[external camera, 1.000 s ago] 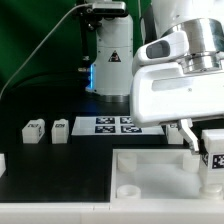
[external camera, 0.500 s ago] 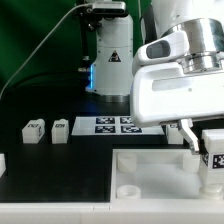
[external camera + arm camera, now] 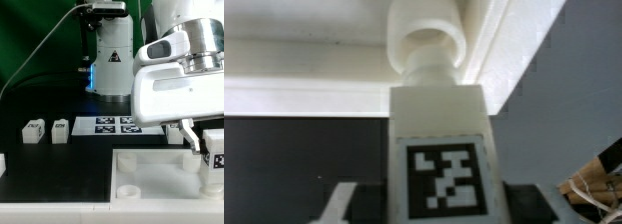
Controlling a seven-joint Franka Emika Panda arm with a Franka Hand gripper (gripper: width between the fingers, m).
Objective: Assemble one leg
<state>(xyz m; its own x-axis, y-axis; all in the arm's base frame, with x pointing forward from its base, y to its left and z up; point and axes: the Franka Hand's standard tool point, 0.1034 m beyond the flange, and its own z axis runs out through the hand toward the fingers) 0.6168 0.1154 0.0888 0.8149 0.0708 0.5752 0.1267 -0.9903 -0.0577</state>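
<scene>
Leg (image 3: 212,160), upright, sits clenched between the fingers (image 3: 186,134), its end near a hole (image 3: 429,48) in the white tray (image 3: 150,165)

The exterior view is evenly and brightly lit, with no hard shadows. The white arm housing (image 3: 175,95) and the tray (image 3: 160,165) by the near edge of the tabletop (image 3: 40,150) are close to washed out, while the black tabletop stays deep and dull. A blue glow (image 3: 88,78) shows on the robot base at the back of the tabletop. The wrist view is soft and blurred: the leg (image 3: 441,130) looks hazy, its tag edges are smeared, and the tray behind it glares white.
</scene>
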